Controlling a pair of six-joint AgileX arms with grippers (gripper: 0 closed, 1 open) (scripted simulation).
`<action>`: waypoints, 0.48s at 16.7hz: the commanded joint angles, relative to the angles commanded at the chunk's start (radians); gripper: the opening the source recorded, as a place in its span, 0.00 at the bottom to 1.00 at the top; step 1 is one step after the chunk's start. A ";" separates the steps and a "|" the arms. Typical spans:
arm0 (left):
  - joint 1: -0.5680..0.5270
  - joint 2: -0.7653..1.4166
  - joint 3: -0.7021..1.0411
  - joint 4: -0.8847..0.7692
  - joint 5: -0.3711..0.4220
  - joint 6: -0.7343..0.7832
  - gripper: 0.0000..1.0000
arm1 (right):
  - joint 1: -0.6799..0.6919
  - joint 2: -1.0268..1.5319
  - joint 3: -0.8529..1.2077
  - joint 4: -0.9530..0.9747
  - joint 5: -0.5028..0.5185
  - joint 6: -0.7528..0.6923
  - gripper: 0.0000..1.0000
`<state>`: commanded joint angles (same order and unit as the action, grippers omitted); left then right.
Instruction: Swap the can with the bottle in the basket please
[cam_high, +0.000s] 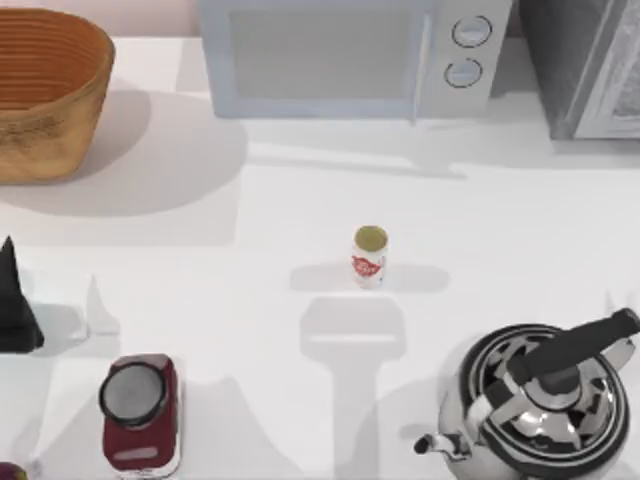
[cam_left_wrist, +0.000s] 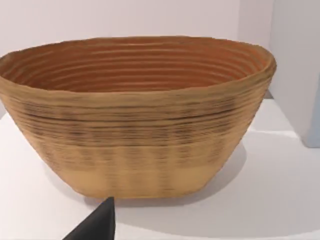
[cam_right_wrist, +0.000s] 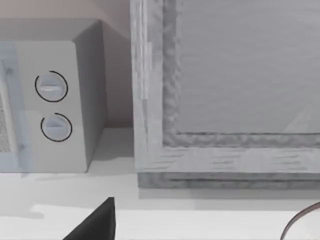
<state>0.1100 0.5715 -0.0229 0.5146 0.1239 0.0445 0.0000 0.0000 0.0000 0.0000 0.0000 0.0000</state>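
Can, upright mid-bench, well apart from basket at far-left corner: I judge it light, rigid, tippable, best gripped mid-body; grippers' opening I cannot tell.

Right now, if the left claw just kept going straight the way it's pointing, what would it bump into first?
Most likely the basket. In the left wrist view, it stands dead ahead of the dark tip of the left claw, with bare table between them. How far off is hard to judge.
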 joint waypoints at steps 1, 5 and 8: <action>0.017 0.099 -0.005 0.082 0.020 0.007 1.00 | 0.000 0.000 0.000 0.000 0.000 0.000 1.00; 0.089 0.499 -0.026 0.416 0.097 0.034 1.00 | 0.000 0.000 0.000 0.000 0.000 0.000 1.00; 0.139 0.770 -0.040 0.643 0.148 0.052 1.00 | 0.000 0.000 0.000 0.000 0.000 0.000 1.00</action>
<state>0.2495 1.3419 -0.0627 1.1577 0.2716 0.0968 0.0000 0.0000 0.0000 0.0000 0.0000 0.0000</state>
